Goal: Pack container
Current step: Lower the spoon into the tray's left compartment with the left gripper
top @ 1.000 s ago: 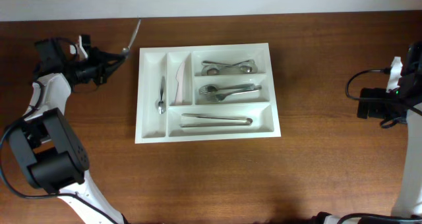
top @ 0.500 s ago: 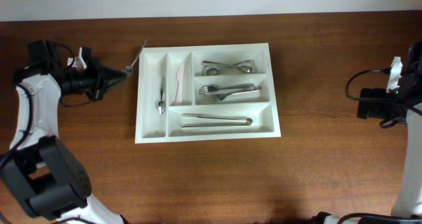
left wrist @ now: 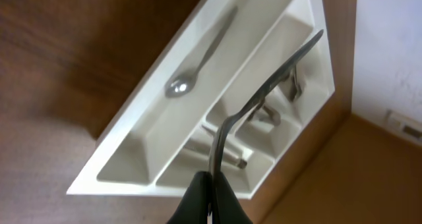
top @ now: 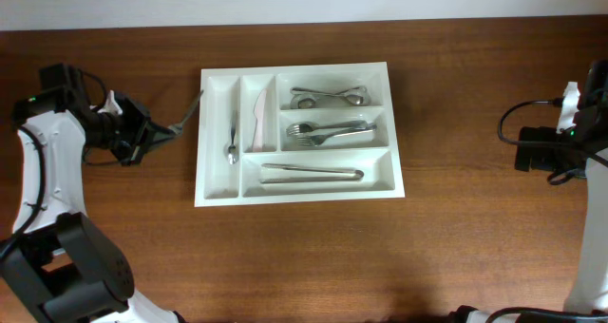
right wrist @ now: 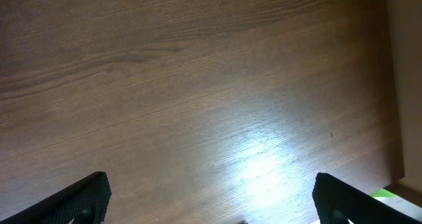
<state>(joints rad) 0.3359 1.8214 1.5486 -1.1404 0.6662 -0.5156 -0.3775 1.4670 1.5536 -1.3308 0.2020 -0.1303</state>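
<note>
At the middle of the table (top: 475, 247) lies the container (top: 217, 182), a white tray set square to the table's edges. It has five compartments: two narrow upright ones on its left and three long ones stacked on its right.

Counted by compartment:
- The outer narrow one holds one small spoon (top: 231, 141).
- The inner narrow one holds one white knife (top: 258, 119).
- The top long one holds what look like two spoons (top: 328, 98), lying over each other.
- The middle long one holds forks (top: 328, 130), two as far as I can tell.
- The bottom long one holds one long metal tool (top: 312, 173).

Just off the tray's left rim, the left gripper (top: 160, 131) is clamped tight on one metal utensil (left wrist: 264, 95), which slants up toward the tray's far left corner. It shows edge-on, so I cannot tell its kind.

To do this step well, the arm should probably carry the utensil clear over the rim. It should then turn it to lie along the compartment that holds its own kind, lower it close to the floor, and only then let go, so it does not bounce or straddle a divider.

Well away at the right edge, the right gripper (right wrist: 210, 197) hangs over bare wood with its fingers spread wide, holding nothing.
</note>
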